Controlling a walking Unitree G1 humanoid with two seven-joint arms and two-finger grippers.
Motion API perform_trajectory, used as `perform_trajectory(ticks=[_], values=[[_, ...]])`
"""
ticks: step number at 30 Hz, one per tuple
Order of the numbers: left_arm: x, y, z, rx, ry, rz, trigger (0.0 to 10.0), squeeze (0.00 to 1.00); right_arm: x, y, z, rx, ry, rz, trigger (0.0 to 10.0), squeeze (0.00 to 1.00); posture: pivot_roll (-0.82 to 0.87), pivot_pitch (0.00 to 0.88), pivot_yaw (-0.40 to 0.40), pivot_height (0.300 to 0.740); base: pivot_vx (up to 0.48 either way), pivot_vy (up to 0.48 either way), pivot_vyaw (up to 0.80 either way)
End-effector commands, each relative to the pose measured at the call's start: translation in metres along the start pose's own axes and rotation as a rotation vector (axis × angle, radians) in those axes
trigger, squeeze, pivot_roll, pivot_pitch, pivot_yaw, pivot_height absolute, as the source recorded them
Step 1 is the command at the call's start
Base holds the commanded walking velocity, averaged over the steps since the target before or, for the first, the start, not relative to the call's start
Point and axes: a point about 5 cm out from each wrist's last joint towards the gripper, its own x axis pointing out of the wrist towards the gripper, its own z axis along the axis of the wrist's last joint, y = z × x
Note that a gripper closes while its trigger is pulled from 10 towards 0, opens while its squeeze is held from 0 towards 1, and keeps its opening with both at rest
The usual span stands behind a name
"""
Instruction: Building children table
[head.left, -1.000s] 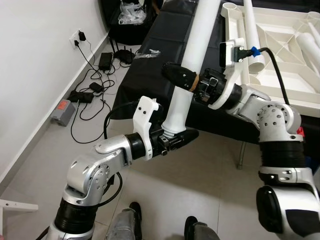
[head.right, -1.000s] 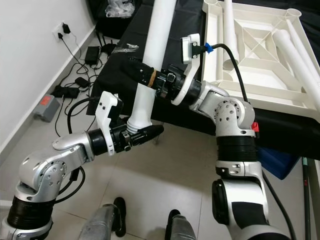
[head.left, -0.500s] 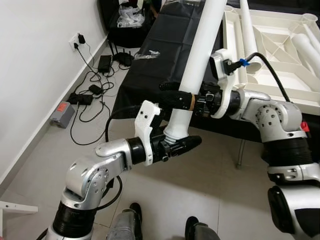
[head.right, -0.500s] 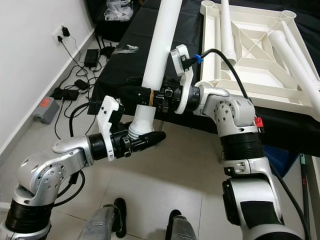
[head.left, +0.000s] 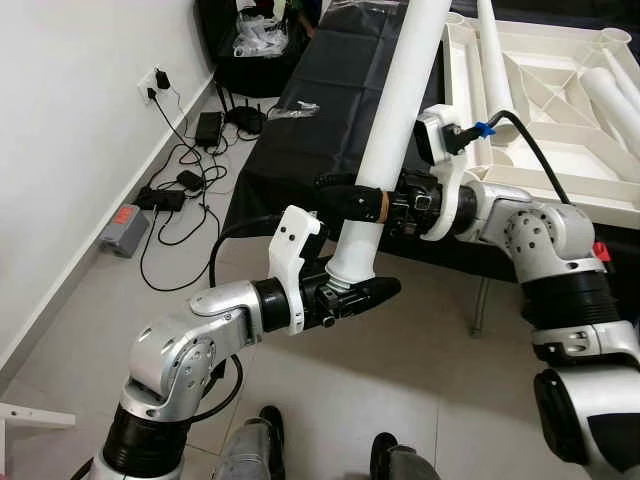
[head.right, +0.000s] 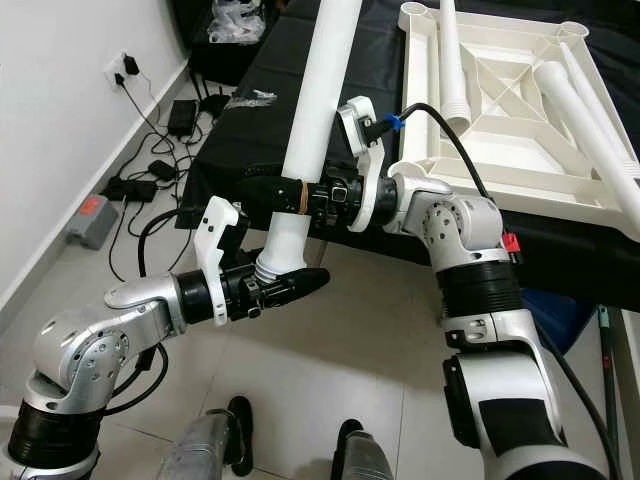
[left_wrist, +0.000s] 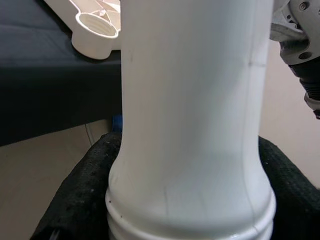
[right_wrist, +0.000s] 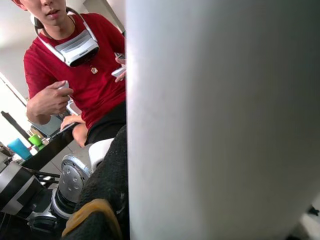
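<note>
A long white table leg (head.left: 395, 120) is held tilted over the floor in front of the black table (head.left: 330, 90). My left gripper (head.left: 358, 292) is shut on the leg's lower threaded end (left_wrist: 190, 200). Higher up, my right gripper (head.left: 352, 197) is shut on the leg's shaft (right_wrist: 220, 120). The white upturned tabletop (head.left: 570, 110) lies on the black table at the right, with other white legs (head.right: 580, 100) resting in it and a threaded socket (left_wrist: 96, 27) at its corner.
Cables and power adapters lie on the floor by the left wall, below a wall socket. A person in a red shirt (right_wrist: 75, 75) holding controllers appears in the right wrist view. A blue box (head.right: 555, 320) sits under the table at the right.
The leg has kept about the same tilt and my right arm has lowered and turned toward the table; over the last half second little has moved.
</note>
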Motion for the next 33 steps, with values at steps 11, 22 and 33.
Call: perform_trajectory(ticks=[11,22,33], values=[[0.004,0.0,-0.001,0.023,0.049,0.033,10.0,0.0,-0.002,-0.001,-0.001,0.001,0.03,-0.019,0.0,0.0,0.14,0.265,0.001,0.74,0.0,0.0,0.0],[0.002,0.019,0.011,0.119,0.027,0.216,10.0,0.0,-0.015,-0.027,0.009,-0.072,0.006,-0.289,0.0,0.0,0.15,0.271,0.005,0.74,0.0,0.0,0.0],[-0.001,0.023,0.011,0.182,0.031,0.31,10.0,0.0,-0.048,-0.045,0.04,-0.196,-0.106,-0.617,0.0,0.0,0.15,0.259,0.002,0.74,0.0,0.0,0.0]])
